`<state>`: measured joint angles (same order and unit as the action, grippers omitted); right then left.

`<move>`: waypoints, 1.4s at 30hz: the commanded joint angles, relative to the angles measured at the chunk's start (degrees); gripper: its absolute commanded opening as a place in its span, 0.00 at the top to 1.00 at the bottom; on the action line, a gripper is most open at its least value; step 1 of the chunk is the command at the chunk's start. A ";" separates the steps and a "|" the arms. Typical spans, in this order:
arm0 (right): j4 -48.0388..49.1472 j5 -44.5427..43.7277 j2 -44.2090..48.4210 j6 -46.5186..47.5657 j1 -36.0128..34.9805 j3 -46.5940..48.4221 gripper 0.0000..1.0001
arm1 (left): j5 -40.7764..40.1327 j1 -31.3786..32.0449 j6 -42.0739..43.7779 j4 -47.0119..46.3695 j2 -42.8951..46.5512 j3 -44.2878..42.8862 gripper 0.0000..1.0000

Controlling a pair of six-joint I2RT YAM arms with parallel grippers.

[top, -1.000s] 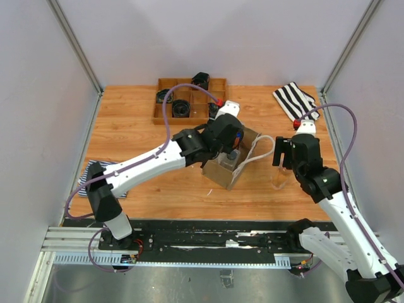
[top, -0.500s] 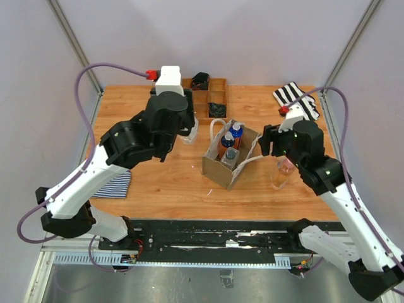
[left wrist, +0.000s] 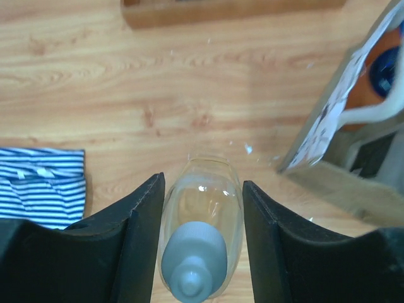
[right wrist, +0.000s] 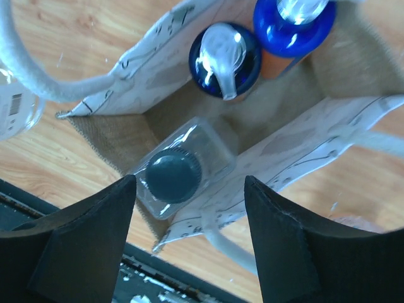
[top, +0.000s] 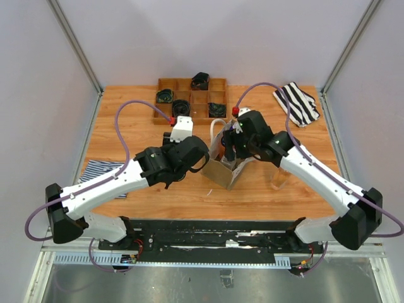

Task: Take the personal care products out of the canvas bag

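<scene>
The canvas bag [top: 218,170] stands mid-table; it also shows in the right wrist view [right wrist: 164,63] and the left wrist view [left wrist: 328,113]. In it are a clear bottle with a grey cap [right wrist: 172,177], a blue and orange bottle with a white pump [right wrist: 224,55] and a blue and orange bottle with a white cap [right wrist: 293,19]. My right gripper [right wrist: 189,180] is open just above the bag's mouth [top: 235,148]. My left gripper [left wrist: 203,183] is shut on a clear bottle with a grey cap [left wrist: 199,252], upright, left of the bag [top: 194,159]. A peach bottle [top: 281,177] stands right of the bag.
A brown wooden tray [top: 158,101] with black rolled items is at the back. A black-and-white striped cloth [top: 297,102] lies back right. A blue striped cloth [top: 101,172] lies at the left, also in the left wrist view [left wrist: 41,183].
My left arm moved left from above the bag with the clear bottle to the bag's left side. My right gripper moved left from beside the peach bottle to above the bag.
</scene>
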<state>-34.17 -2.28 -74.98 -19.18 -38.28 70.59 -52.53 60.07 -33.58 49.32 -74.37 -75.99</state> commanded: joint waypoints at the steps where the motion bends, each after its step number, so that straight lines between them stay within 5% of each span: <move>1: -5.36 -4.41 -2.70 -9.63 -3.55 2.01 0.30 | -2.86 -0.57 -6.07 -7.39 5.57 3.99 1.00; 20: -4.17 -19.40 -15.23 -25.02 -5.84 0.67 0.24 | -1.86 -0.95 -17.47 -13.44 5.85 22.65 0.95; 22: -3.62 -19.47 -14.76 -24.29 -5.91 0.78 0.43 | -1.88 -0.97 -18.15 -13.06 4.82 22.73 0.95; 24: -2.49 -19.61 -13.04 -23.52 -6.01 0.02 0.76 | -2.18 -0.93 -19.40 -11.92 3.96 22.35 0.94; 27: -2.25 -20.56 -10.37 -22.22 -6.17 -0.07 0.96 | -2.34 -0.92 -20.19 -11.11 3.98 22.28 0.91; 42: 0.34 -21.12 -0.03 -14.29 -6.26 3.92 0.99 | -2.05 -0.96 -21.24 -8.42 5.29 21.02 0.83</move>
<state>-37.56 -19.94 -78.37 -36.82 -43.53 70.63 -52.51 59.31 -52.47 39.68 -69.87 -53.95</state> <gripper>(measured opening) 0.507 0.167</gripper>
